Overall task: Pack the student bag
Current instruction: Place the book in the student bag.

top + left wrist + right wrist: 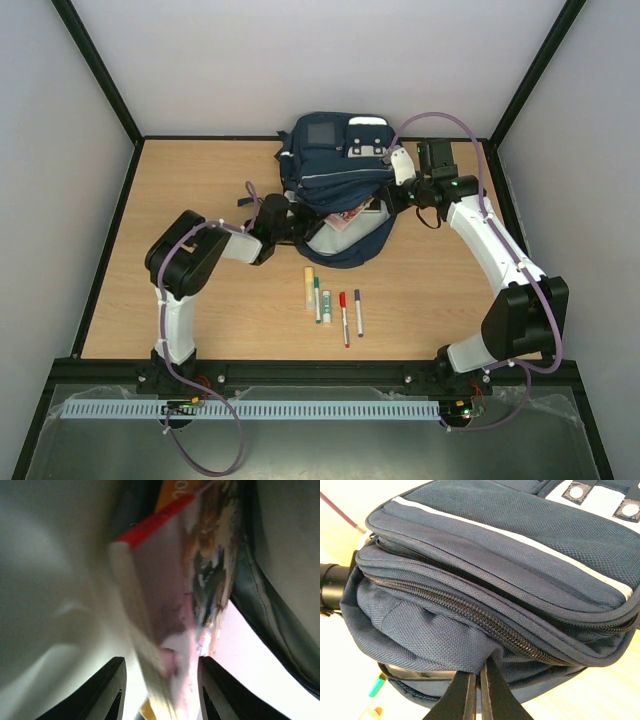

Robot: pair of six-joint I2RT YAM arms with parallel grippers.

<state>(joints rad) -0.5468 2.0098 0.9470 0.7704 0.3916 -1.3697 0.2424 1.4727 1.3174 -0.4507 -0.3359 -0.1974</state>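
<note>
The student bag (335, 170), navy with white stripes, lies at the back middle of the table with its main mouth gaping toward me. A book (348, 215) with a pink and orange cover sticks up inside the mouth. My left gripper (293, 225) reaches into the opening. In the left wrist view the blurred book (170, 595) stands between the fingers of the left gripper (161, 660); it lies against the right one, with a gap at the left one. My right gripper (390, 197) is shut on the fabric edge of the bag (495, 555), its tips (482, 667) pinching the cloth below the zip.
Several pens and markers lie in a row in front of the bag: a yellow highlighter (309, 285), a green pen (318, 298), a red pen (344, 318) and a purple marker (359, 312). A dark strap (250, 192) trails left of the bag. Black-framed walls enclose the table.
</note>
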